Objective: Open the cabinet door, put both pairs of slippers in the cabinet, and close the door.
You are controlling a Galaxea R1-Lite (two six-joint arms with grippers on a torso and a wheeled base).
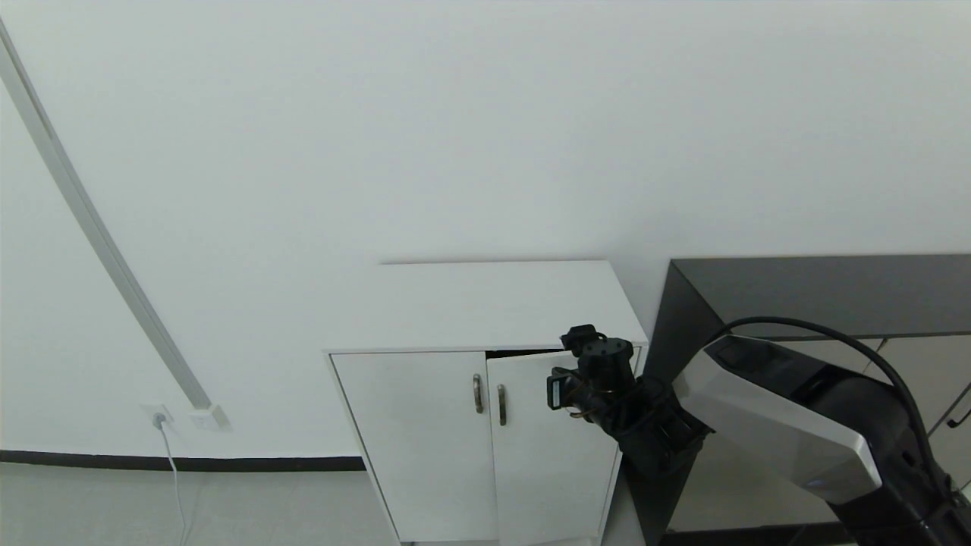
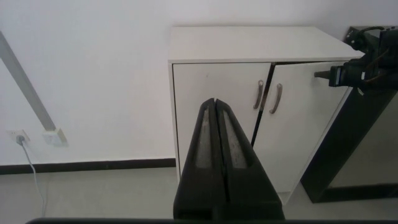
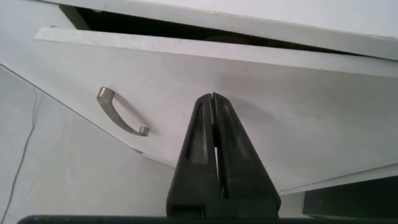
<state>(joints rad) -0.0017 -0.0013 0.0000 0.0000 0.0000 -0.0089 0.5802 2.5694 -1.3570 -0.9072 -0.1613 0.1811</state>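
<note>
The cabinet (image 1: 485,303) had its right door (image 1: 550,462) slightly ajar, with the right gripper (image 3: 213,98) closed and empty just before it. The left gripper (image 2: 214,102), likewise closed, hung well back. A dark table (image 1: 819,284) flanked the cabinet.

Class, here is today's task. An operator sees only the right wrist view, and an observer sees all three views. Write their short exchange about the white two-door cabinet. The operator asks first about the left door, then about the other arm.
Operator: On the white two-door cabinet I see the right door ajar. Is the left door open too?
Observer: No. It sits flush with the cabinet front, shut.
Operator: Where is the left gripper?
Observer: It is shut and touches nothing. It is apart from the cabinet and points at the doors from the front.
</note>
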